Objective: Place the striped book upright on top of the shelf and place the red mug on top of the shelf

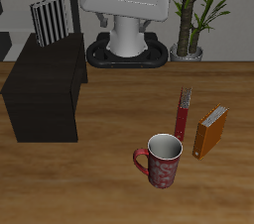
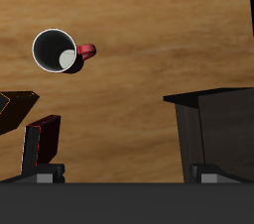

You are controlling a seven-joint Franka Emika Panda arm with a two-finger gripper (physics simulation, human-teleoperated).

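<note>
Striped book (image 1: 48,21) upright on black boxy shelf (image 1: 45,84)
Speckled red mug (image 1: 161,161) on wooden worktop (image 1: 109,183) near slim red book (image 1: 183,113), orange book (image 1: 209,132); fingers' state: cannot tell

striped book (image 1: 48,22) upright on shelf (image 1: 45,79), mug (image 1: 161,161) near front edge

Wooden table (image 1: 109,183): shelf (image 1: 45,89), red mug (image 1: 162,161), books (image 1: 198,124).

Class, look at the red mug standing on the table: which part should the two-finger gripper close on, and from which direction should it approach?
Probably the rim wall of the red mug, from straight above. It stands upright with its mouth open to the top, so one finger can go inside and one outside. Choose a stretch of rim away from the looped handle, and on the side facing away from the slim red book close behind it.
</note>
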